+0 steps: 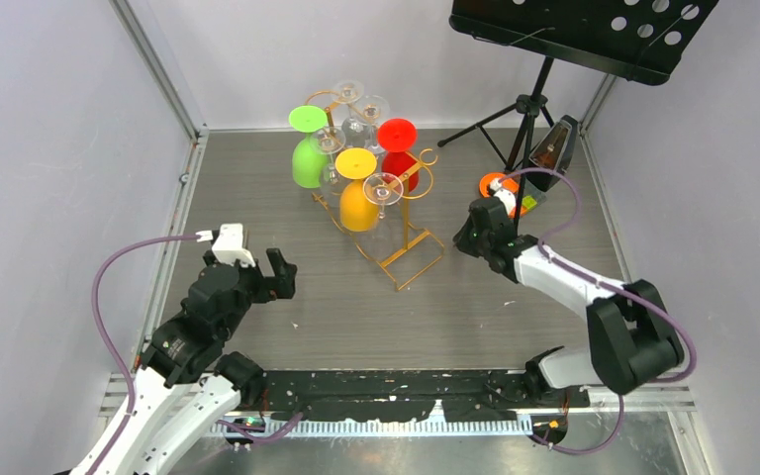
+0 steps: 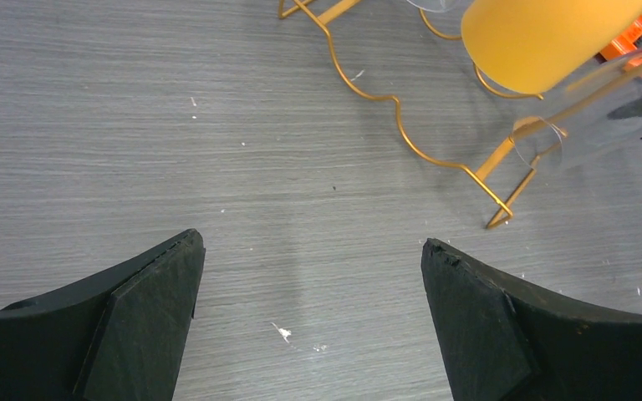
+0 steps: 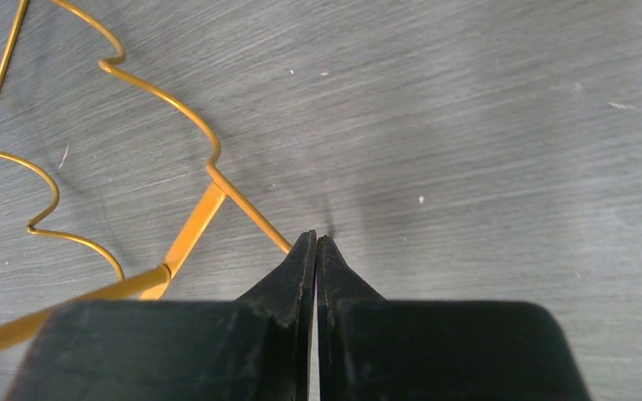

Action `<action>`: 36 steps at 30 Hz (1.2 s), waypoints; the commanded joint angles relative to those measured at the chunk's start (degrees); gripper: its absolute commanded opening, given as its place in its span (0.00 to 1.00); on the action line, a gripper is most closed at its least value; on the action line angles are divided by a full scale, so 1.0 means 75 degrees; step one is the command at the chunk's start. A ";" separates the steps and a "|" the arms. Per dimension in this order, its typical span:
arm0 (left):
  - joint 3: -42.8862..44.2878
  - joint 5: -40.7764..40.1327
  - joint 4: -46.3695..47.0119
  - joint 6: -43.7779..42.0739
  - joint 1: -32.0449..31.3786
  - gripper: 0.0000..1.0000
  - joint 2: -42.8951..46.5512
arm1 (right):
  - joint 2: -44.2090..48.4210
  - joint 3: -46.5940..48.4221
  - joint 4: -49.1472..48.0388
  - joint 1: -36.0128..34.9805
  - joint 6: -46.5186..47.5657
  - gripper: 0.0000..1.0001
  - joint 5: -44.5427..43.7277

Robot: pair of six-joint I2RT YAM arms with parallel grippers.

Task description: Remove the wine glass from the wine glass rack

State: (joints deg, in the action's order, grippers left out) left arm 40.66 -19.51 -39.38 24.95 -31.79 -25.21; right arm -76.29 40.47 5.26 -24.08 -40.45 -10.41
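The yellow wine glass [image 1: 359,203], which I am taking as your target, is hanging bowl-down on the near-left side of the wine glass rack [image 1: 408,247], not yet lifted off. A clear glass [image 1: 384,188] is hanging right against it, and the green glass [image 1: 307,158] and red glass [image 1: 399,148] are crowding the hooks behind. That crowding is working against you: a bowl swinging sideways is likely to be clinking its neighbours or dragging one off its hook. The rack is tall, thin wire and is carrying its load up high, so any pull against a hook is threatening to tip it.

Your left tool [image 1: 279,275] is standing wide open and empty, apart from the rack ahead and to its right. Jaws that wide may be catching the clear glass too. Your right tool [image 3: 316,244] is pinched shut on nothing, its tips just beside the rack's base wire. I cannot tell whether it is touching the surface [image 1: 356,317], and a nudge there is risking a shove to the whole rack.
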 commanded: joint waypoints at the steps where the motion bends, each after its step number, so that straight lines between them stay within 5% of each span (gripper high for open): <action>1: 0.0121 0.0426 -0.0014 -0.0034 0.0032 1.00 0.0053 | -0.0596 0.0769 -0.0654 0.0037 0.0342 0.06 0.0194; 15: 0.0066 0.0600 -0.0404 -0.0069 0.0036 1.00 0.0726 | -0.2064 0.1261 -0.1172 0.0040 0.0133 0.06 0.0557; 36: 0.0134 0.0524 -0.0657 -0.0037 0.0033 1.00 0.1210 | -0.1700 0.0344 -0.1642 -0.1092 -0.0283 0.06 0.0448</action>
State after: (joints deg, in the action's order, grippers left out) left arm 40.66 -15.40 -44.64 24.93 -31.75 -17.08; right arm -92.23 44.64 -5.34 -29.78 -40.91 -6.70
